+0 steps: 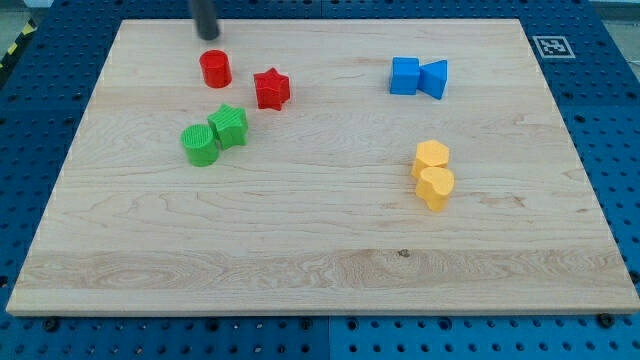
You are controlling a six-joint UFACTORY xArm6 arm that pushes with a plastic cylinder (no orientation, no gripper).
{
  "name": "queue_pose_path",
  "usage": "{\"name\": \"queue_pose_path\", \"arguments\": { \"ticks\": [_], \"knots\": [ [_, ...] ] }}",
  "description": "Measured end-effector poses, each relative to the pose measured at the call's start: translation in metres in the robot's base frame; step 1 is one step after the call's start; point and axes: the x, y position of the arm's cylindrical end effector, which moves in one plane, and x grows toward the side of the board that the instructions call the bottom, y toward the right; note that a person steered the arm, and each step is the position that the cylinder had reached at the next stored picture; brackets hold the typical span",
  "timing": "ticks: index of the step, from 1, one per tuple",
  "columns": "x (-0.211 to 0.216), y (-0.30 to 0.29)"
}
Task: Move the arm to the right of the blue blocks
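Two blue blocks sit touching at the view's upper right: a blue cube (404, 76) and a blue wedge-like block (435, 78) on its right. My tip (208, 36) is at the view's top left, just above the red cylinder (215, 69) and far to the left of the blue blocks. It touches no block.
A red star (271, 89) lies right of the red cylinder. A green cylinder (200, 145) and a green star (229, 126) touch below them. Two yellow blocks (432, 155) (436, 187) are stacked close at the right centre. The wooden board (320, 270) rests on a blue pegboard.
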Motion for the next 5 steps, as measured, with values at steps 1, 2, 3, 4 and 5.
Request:
{"name": "queue_pose_path", "arguments": {
  "ticks": [1, 2, 3, 4, 5],
  "knots": [
    [-0.008, 0.087],
    [0.0, 0.183],
    [0.028, 0.265],
    [0.084, 0.334],
    [0.094, 0.351]
  ]
}}
